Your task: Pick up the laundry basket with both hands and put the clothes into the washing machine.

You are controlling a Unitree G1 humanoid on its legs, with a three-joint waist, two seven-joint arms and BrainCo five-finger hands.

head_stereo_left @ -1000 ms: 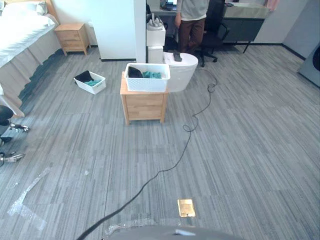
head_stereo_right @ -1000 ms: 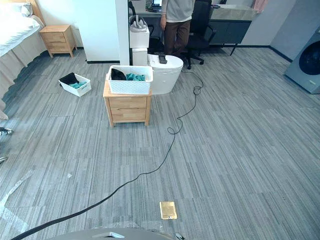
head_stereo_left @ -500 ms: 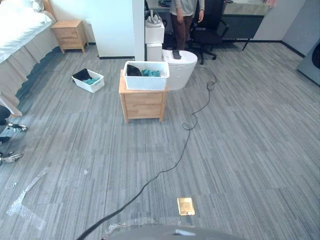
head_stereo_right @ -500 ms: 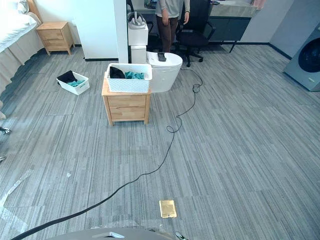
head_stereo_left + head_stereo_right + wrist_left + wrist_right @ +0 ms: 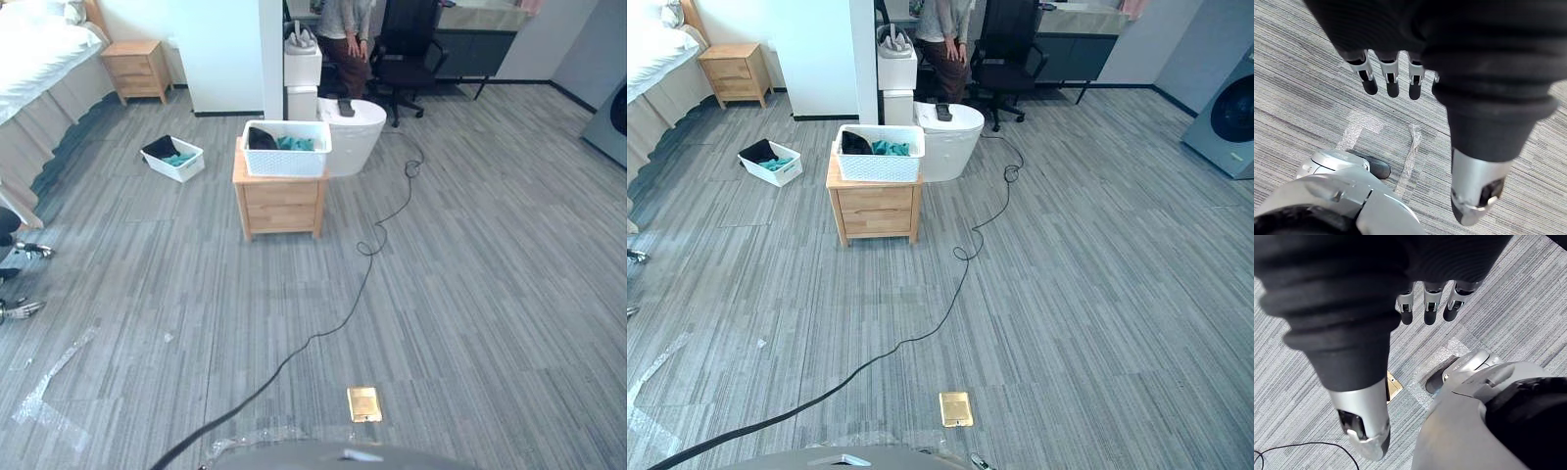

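Left eye view tells me very little has changed. The laundry basket (image 5: pixel 287 149) sits on top of the little wooden cabinet (image 5: pixel 280 204) just as it did a moment ago, with the clothes (image 5: pixel 297 144) inside it, some teal and some dark. The one thing that moved is the person (image 5: pixel 345 24) at the back of the room, who was standing and is now bent low by the black chair (image 5: pixel 407 49). A second ago the whole picture slid a bit, so I think my camera moved, not the things. For the job this means the real work has not started yet: the basket is well apart from me, across a lot of floor (image 5: pixel 470 294), and I think I must walk to it first. The washing machine (image 5: pixel 1229 122) is far off on my right side, at the edge of the right eye view, well apart from the basket too.

My left hand (image 5: pixel 1392 81) hangs down by my side with its fingers straight and loose, pointing at the floor, and holds nothing. My right hand (image 5: pixel 1425 308) hangs the same way, loose and with nothing in it. I guess both arms will need to come up and forward once I am close to the basket
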